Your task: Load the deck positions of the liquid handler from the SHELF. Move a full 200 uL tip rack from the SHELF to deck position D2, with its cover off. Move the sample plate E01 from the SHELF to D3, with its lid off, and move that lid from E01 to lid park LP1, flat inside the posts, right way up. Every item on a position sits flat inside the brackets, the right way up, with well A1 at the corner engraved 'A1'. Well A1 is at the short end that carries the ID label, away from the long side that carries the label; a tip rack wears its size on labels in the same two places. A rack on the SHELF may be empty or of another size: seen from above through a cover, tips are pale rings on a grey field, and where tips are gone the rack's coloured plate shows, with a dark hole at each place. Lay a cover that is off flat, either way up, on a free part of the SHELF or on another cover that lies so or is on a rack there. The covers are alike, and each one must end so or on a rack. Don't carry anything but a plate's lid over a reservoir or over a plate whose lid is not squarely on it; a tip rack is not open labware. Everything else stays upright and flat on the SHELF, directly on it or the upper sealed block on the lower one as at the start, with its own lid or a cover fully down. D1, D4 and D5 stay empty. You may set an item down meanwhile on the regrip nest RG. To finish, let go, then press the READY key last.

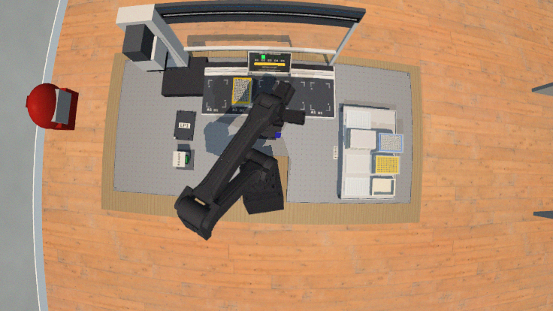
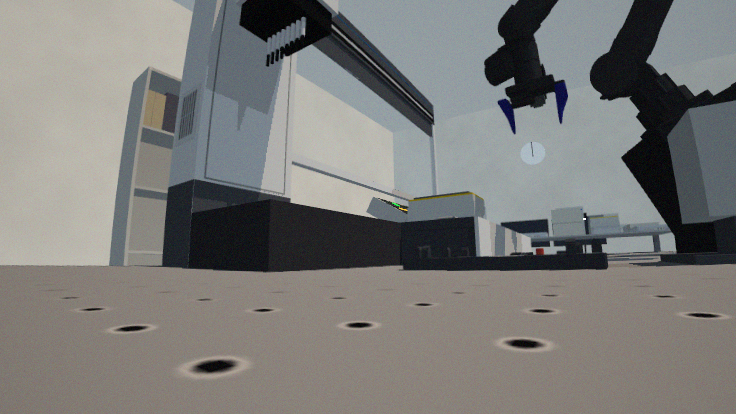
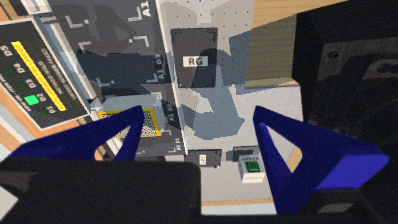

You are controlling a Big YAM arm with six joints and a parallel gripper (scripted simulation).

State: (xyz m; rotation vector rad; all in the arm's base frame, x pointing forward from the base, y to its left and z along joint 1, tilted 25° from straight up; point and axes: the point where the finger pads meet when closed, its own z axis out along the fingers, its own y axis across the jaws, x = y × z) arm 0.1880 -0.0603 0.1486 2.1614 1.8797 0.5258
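A yellow-framed tip rack (image 1: 241, 91) with no cover sits on the deck at D2; it also shows in the wrist view (image 3: 147, 122) and in the low side view (image 2: 445, 204). My gripper (image 2: 533, 110) is open and empty, high above the table in front of the deck. From above only one blue finger (image 1: 277, 134) shows under the arm. In the wrist view the gripper (image 3: 199, 117) hangs over the mat near the RG nest (image 3: 195, 61). The SHELF (image 1: 369, 152) on the right holds several white-lidded items; their labels are too small to read. Lid park LP1 (image 1: 184, 122) is bare.
The SHELF also holds a blue-framed rack (image 1: 390, 142), a yellow-plated rack (image 1: 387, 164) and a cream item (image 1: 382, 186). The READY key (image 1: 182, 158) lies below LP1. The status panel (image 1: 269, 61) shows one green light. The gantry spans the deck.
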